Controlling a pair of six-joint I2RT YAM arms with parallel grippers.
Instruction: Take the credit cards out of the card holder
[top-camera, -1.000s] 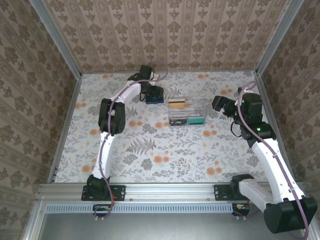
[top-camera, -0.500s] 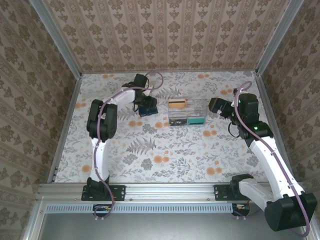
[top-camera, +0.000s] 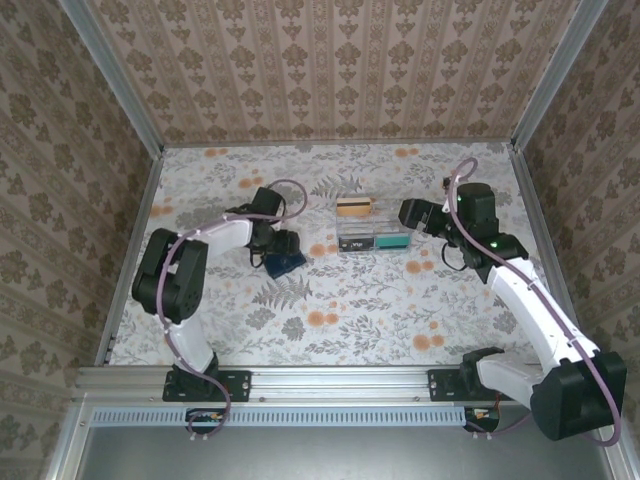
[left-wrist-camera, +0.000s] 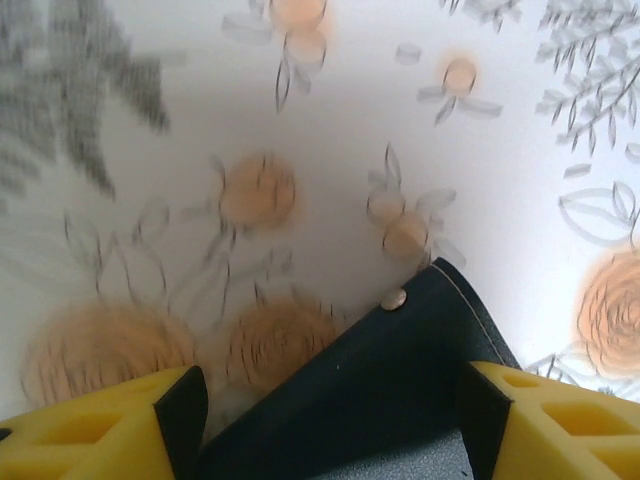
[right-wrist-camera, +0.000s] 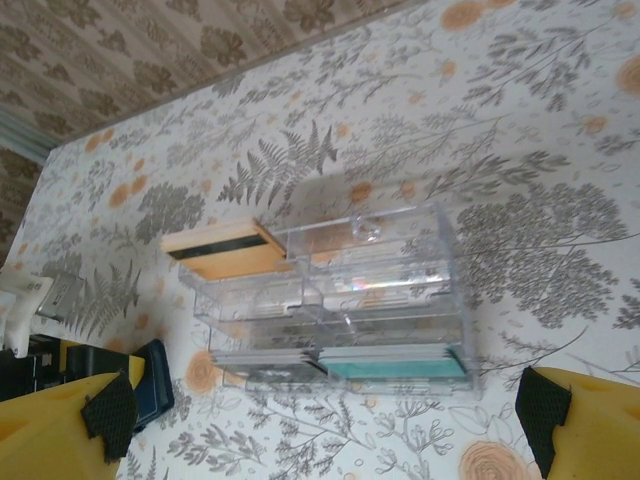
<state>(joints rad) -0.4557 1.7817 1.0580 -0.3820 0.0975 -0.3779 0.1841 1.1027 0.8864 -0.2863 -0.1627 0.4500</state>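
So on the big floral-print desk (top-camera: 350, 300), the clear plastic box (top-camera: 375, 225) with its little compartments sits mid-desk towards the far side, with a tan card (right-wrist-camera: 225, 255) and a teal card (right-wrist-camera: 395, 362) in it. The small dark navy folding card holder (top-camera: 287, 263) is left of the box and a bit nearer, pinched across its width in the left tool (top-camera: 281, 245). The right tool (top-camera: 410, 213) hangs by the box's right end, fingers spread wide with nothing in them. My guess is the step is moving the holder across the desk, away from the box. I'd grip one half only rather than squeeze the fold flat, and set it down clear of the box snap side up. Looks-wise it's matte navy with pale stitching along the edge, one corner pointing down at the desk and a tiny metal snap stud (left-wrist-camera: 394, 298) near that corner. It looks folded closed, and I can't tell if cards are inside.
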